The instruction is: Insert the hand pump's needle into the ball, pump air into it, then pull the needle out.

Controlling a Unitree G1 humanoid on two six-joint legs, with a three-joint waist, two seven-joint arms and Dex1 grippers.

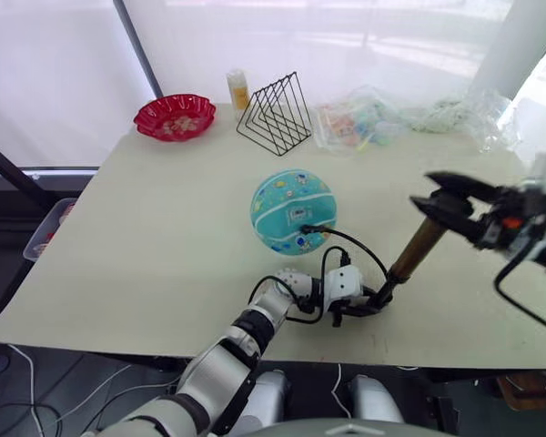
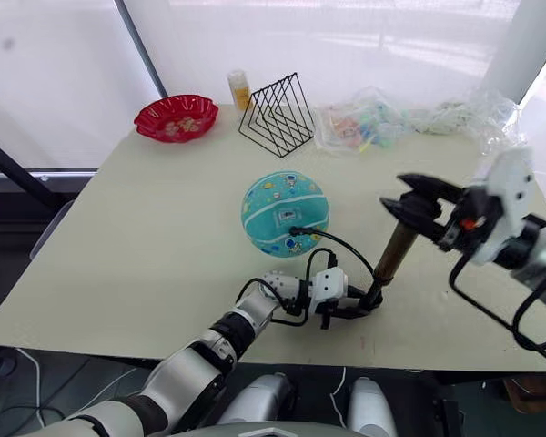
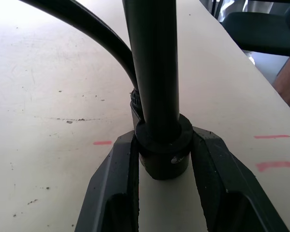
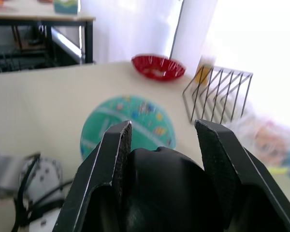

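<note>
Ball (image 1: 292, 212) sits near the middle of the table (image 1: 146, 255), and I take it as my reference. Well beyond it, toward the far left corner, I see a red dish (image 1: 174, 117); to the right of it stand a yellow bottle (image 1: 238, 90) and a black wire rack (image 1: 275, 113), with clear plastic bags (image 1: 364, 118) further right along the far edge.

On the near side of the ball, my left gripper (image 1: 357, 309) lies low on the table, its fingers (image 3: 118, 179) closed around the black bottom cap of the hand pump (image 1: 417, 248); the wrist view shows the cap squeezed between both of them. The hose (image 1: 346, 238) loops from that base up to the near-right face of the ball, where its end fitting meets the rubber. The needle itself I cannot make out.

The pump's bronze barrel leans up and away to the right of the ball. At its top, my right gripper (image 1: 448, 194) has its fingers (image 4: 115, 159) clamped on either side of the black handle.
</note>
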